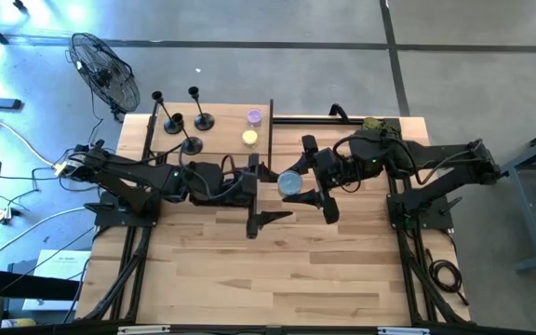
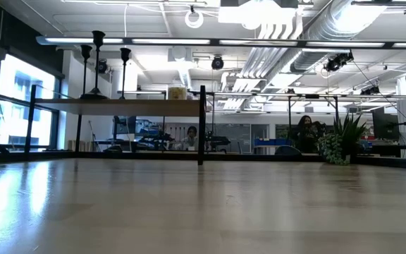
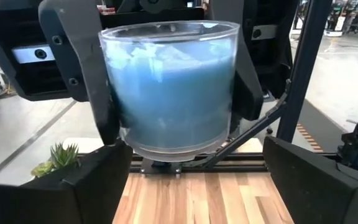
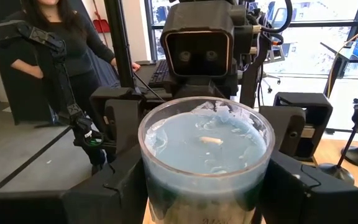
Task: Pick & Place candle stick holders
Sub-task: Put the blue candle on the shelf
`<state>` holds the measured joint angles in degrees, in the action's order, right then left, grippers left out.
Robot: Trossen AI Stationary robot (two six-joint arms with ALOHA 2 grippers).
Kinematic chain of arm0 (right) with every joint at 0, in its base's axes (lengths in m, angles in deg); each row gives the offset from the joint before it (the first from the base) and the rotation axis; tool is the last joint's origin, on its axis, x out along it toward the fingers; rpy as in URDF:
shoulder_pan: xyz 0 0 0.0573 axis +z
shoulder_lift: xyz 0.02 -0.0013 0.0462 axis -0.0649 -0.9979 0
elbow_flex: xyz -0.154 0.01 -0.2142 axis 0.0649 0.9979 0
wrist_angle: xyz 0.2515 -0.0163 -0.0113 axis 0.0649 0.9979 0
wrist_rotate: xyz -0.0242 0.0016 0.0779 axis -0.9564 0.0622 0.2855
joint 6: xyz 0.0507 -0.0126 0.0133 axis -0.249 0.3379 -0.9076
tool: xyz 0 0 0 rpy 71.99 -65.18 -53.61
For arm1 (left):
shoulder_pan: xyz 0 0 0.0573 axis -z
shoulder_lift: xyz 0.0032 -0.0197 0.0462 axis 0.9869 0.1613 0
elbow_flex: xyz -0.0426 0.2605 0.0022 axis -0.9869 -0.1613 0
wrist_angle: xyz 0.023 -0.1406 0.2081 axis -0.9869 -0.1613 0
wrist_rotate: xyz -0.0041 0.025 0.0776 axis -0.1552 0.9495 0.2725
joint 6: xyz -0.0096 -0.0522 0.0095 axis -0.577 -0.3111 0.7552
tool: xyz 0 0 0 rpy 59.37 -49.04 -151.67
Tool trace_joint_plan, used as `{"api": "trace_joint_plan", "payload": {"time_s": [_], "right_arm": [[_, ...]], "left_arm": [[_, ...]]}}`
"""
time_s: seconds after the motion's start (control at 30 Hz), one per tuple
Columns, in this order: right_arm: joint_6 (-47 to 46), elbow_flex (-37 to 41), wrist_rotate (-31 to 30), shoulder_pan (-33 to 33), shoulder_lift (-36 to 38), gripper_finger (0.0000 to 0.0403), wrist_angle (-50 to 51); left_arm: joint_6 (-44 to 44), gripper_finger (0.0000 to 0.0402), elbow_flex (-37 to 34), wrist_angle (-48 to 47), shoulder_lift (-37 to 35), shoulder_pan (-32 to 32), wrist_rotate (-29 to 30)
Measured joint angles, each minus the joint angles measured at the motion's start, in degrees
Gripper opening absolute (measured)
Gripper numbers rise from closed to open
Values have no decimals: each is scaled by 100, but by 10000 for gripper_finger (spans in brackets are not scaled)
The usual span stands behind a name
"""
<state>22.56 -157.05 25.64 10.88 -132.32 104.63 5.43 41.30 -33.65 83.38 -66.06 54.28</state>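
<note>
Mid-table, your right gripper (image 1: 307, 193) clamps a glass jar candle (image 1: 289, 183) of pale blue wax, its 2 fingers pressed against the glass sides. Your left gripper (image 1: 261, 197) faces it from the other side, jaws spread wide, its fingers (image 3: 98, 180) standing clear of the jar on either side and holding nothing. The 3 candle stick holders (image 1: 182, 121) stand upright on the raised shelf (image 1: 221, 138) at the table's far left, near a purple candle (image 1: 254, 117) and a yellow candle (image 1: 248, 138).
</note>
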Motion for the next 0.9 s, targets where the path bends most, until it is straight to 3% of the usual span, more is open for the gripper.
{"api": "trace_joint_plan", "payload": {"time_s": [0.23,0.6,0.9], "right_arm": [[24,-2,-7,0,7,221,-65],[2,-3,-6,0,9,221,-16],[-18,-3,-25,-1,4,221,-3]], "left_arm": [[19,356,-7,511,0,0,20],[-245,355,-10,507,0,0,39],[-401,355,-9,598,0,-1,722]]}}
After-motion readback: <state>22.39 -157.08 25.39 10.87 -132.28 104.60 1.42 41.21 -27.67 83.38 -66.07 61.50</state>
